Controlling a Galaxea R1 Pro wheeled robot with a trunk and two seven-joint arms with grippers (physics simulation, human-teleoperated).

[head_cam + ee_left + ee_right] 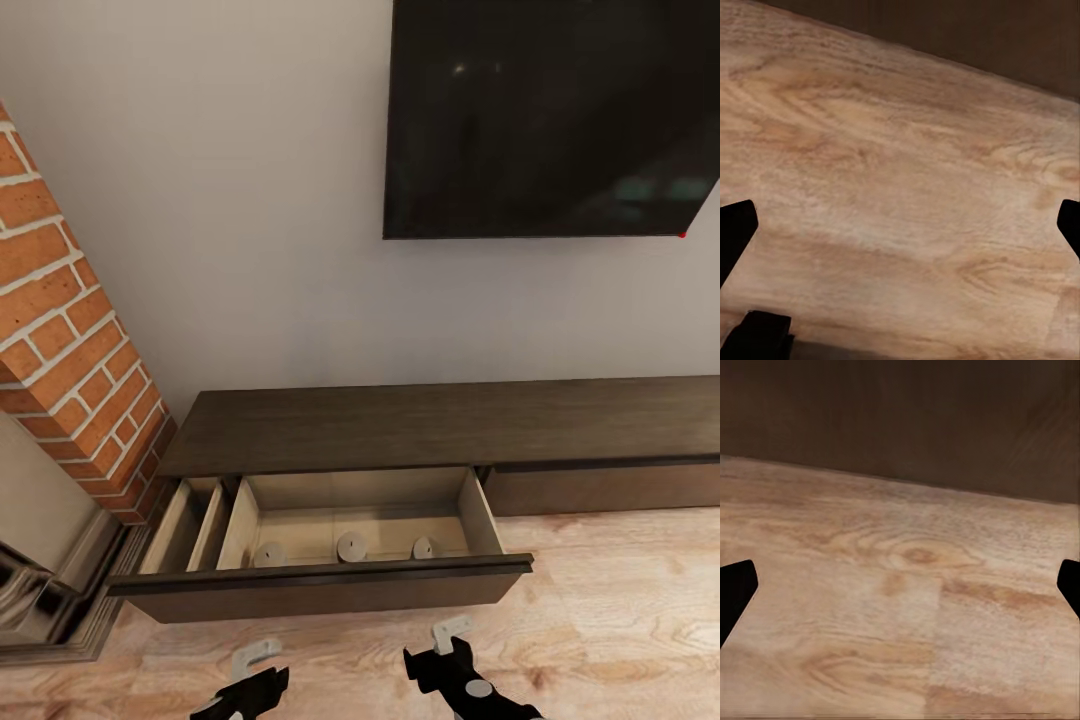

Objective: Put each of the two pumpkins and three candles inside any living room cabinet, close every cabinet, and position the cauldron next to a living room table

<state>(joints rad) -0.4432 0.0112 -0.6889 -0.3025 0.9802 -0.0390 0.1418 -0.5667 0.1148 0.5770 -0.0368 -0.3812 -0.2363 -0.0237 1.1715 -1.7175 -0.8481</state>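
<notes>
While three squat grey-tan candles [345, 547] sit at 12 o'clock in the open dark-brown wood drawer [320, 585], both hands wide and empty; closing without the pumpkins risks rework.

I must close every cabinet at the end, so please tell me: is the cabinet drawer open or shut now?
Open. The drawer of the cabinet is pulled out over the floor, and three candles show inside it.

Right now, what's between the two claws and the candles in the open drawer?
In the head view, the drawer's dark front panel and a strip of wood floor lie between the left claw, the right claw and the three candles.
</notes>
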